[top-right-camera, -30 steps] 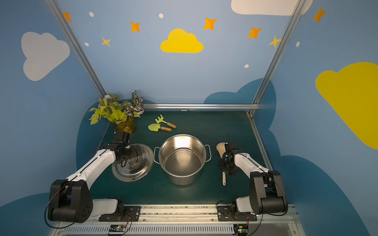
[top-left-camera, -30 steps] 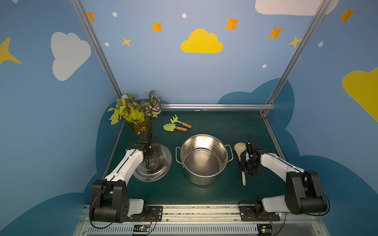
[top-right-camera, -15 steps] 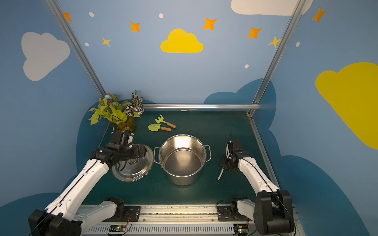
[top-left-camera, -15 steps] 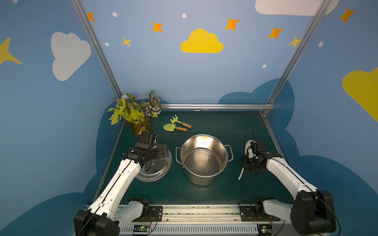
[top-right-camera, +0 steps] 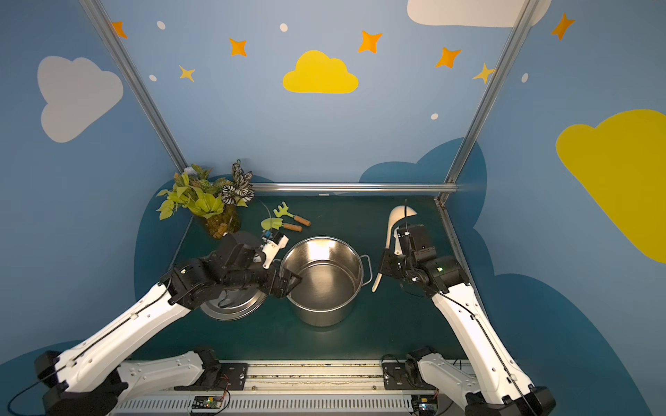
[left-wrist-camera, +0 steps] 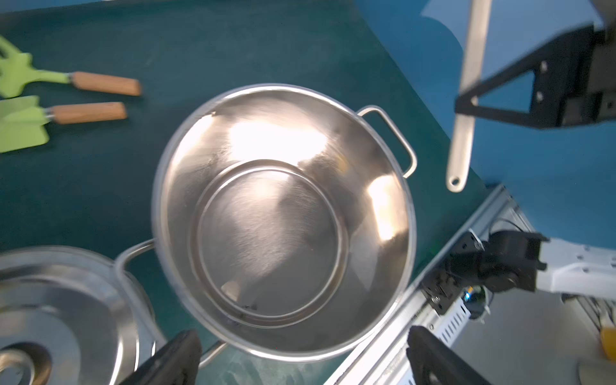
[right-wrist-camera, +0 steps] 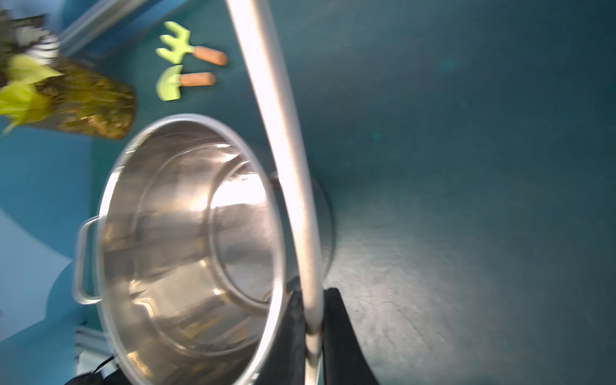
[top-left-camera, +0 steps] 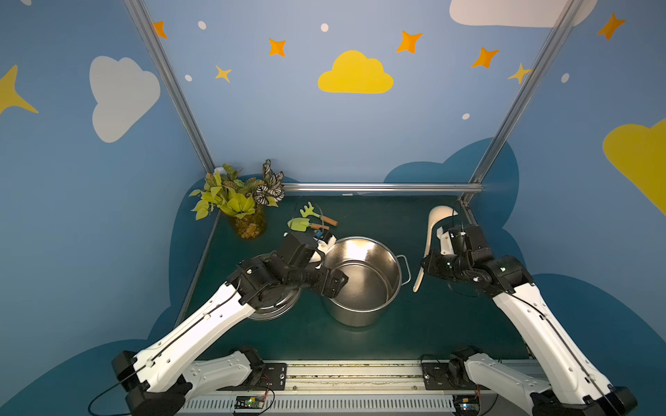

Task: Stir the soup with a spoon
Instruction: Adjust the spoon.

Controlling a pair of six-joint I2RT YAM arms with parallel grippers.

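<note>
The spoon (top-left-camera: 428, 237), a long cream ladle, hangs in the air right of the steel pot (top-left-camera: 356, 309), bowl toward the back and handle end toward the front. My right gripper (top-left-camera: 424, 264) is shut on its handle; the right wrist view shows both black fingers pressed against the handle (right-wrist-camera: 286, 150). The pot (top-right-camera: 320, 313) stands at mid-table. No soup shows in it; its bottom is bare steel. My left gripper (top-left-camera: 335, 284) hovers open over the pot's left rim, and its fingers (left-wrist-camera: 176, 360) hold nothing.
The pot's lid (top-left-camera: 270, 306) lies flat left of the pot, under my left arm. A potted plant (top-left-camera: 238, 205) stands at the back left. A green toy trowel (top-left-camera: 299, 225) and rake (top-left-camera: 310, 210) lie behind the pot. A metal rail (top-left-camera: 360, 374) runs along the front edge.
My right gripper closed on the spoon and lifted it off the table. My left arm rose from the lid and moved right, over the pot's left rim.
</note>
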